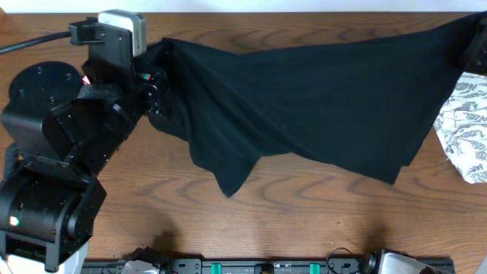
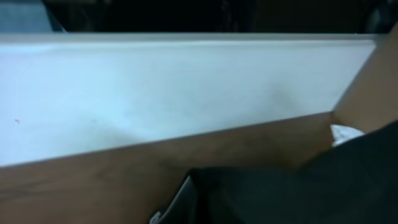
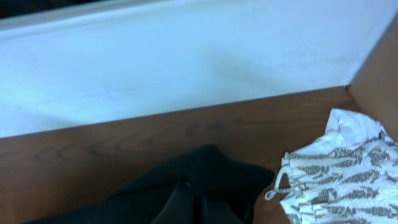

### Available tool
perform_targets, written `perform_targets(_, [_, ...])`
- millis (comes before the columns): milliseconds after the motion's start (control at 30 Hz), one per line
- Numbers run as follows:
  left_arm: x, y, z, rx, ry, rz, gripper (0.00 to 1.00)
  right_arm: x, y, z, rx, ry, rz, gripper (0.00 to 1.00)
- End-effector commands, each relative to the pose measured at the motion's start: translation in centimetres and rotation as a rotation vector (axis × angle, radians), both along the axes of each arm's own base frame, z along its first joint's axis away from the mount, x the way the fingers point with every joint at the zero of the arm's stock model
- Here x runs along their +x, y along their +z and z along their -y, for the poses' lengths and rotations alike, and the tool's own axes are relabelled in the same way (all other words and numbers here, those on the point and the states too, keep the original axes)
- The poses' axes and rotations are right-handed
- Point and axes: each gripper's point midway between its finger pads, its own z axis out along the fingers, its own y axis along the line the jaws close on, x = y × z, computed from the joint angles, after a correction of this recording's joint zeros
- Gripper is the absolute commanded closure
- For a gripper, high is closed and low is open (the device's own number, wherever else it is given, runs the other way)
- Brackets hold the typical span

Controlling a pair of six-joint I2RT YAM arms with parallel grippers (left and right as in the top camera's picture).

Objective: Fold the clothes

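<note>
A large black garment (image 1: 304,99) hangs spread across the back of the wooden table (image 1: 304,213), stretched between my two grippers. My left gripper (image 1: 157,82) is shut on its left corner. In the left wrist view one pale finger (image 2: 181,198) shows against the black cloth (image 2: 298,186), and the other is hidden. My right gripper (image 3: 194,190) is shut on the garment's right corner, the black fabric (image 3: 211,168) bunched over its fingers. The lower edge of the garment sags to a point (image 1: 228,186) on the table. A white leaf-patterned garment (image 1: 468,129) lies crumpled at the right edge.
A white wall or board (image 3: 186,56) runs along the table's far edge. The leaf-patterned garment (image 3: 339,180) lies just right of my right gripper. The left arm's black wrist and gripper fill the left side. A rail with fittings (image 1: 266,266) runs along the near edge.
</note>
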Motion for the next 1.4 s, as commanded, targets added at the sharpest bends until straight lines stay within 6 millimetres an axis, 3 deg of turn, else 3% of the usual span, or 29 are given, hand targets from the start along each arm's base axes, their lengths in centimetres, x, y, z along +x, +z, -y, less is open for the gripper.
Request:
perform_targets(0, [0.3, 1.3, -0.9, 0.046, 0.041, 0.06, 0.94, -0.6, 1.6, 0.2, -0.03, -0.012, 0.047, 0.99])
perform_targets(167, [2.7, 0.0, -0.9, 0.092, 0.07, 0.031, 0.94, 0.8, 0.5, 0.5, -0.024, -0.012, 0.019, 0.99])
perform_targets(300, [6.2, -1.9, -0.3, 0.155, 0.076, 0.007, 0.94, 3.1, -1.3, 1.0, -0.013, -0.01, -0.025, 0.99])
perform_targets(467, [12.7, -2.7, -0.7, 0.252, 0.15, 0.085, 0.94, 8.5, -2.3, 1.1, -0.022, 0.016, 0.016, 0.99])
perform_targets(600, [18.2, -1.4, -2.0, 0.22, 0.221, 0.226, 0.94, 13.8, -2.5, 0.9, -0.038, 0.041, 0.109, 0.99])
perform_targets(767, [23.0, 0.3, -3.9, 0.168, 0.299, 0.408, 0.94, 19.7, -2.8, 0.2, -0.059, 0.071, 0.235, 0.99])
perform_targets(833, [24.6, 0.0, -4.5, 0.152, 0.319, 0.447, 0.94, 21.4, -3.4, 0.0, -0.063, 0.079, 0.263, 0.99])
perform_targets(900, [25.7, -1.4, -4.7, 0.138, 0.323, 0.424, 0.94, 22.5, -4.5, -0.1, -0.061, 0.083, 0.263, 0.99])
perform_targets(1133, [29.0, -11.6, -4.2, 0.205, 0.28, 0.151, 0.94, 24.8, -11.5, 0.5, -0.035, 0.068, 0.105, 0.99])
perform_targets(1267, [28.3, -16.1, -3.7, 0.206, 0.237, -0.025, 0.94, 24.3, -15.0, 0.4, -0.032, 0.079, -0.015, 0.99])
perform_targets(1367, [27.0, -18.5, -2.9, 0.166, 0.187, -0.153, 0.94, 22.9, -17.6, 0.3, -0.026, 0.088, -0.135, 0.99])
